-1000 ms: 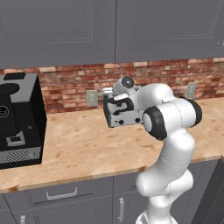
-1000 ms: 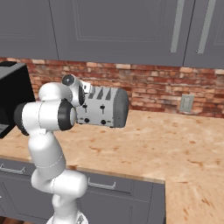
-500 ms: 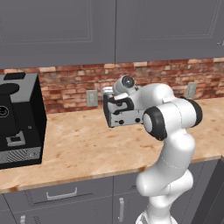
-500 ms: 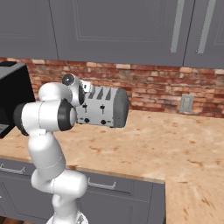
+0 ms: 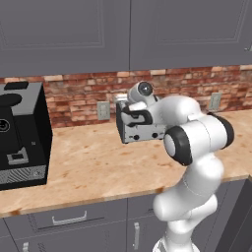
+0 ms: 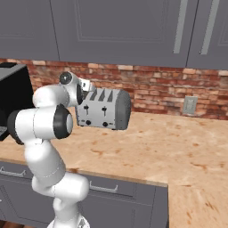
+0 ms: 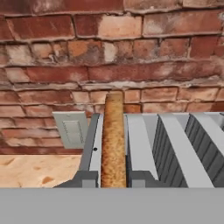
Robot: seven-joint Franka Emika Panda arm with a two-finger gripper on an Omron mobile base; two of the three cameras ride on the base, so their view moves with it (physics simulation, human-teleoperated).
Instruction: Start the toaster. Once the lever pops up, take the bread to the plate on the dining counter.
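Observation:
The silver-grey toaster (image 5: 142,131) (image 6: 105,109) stands on the kitchen counter against the brick wall. My gripper (image 5: 123,102) (image 6: 91,90) hangs over its top at the left end. In the hand view the tan bread (image 7: 113,140) stands edge-on along the leftmost slot of the toaster (image 7: 175,148). Its far end rises past the toaster's back edge. My gripper (image 7: 113,180) is shut on the bread, one fingertip on each side of its near end. Whether the slice still sits in the slot I cannot tell. The plate and the dining counter are out of view.
A big black coffee machine (image 5: 19,133) (image 6: 13,100) stands at the counter's left. Wall outlets (image 5: 103,110) (image 6: 190,105) (image 7: 72,129) sit on the brick backsplash. Grey upper cabinets (image 5: 128,34) hang close above. Bare countertop (image 6: 178,147) stretches right of the toaster.

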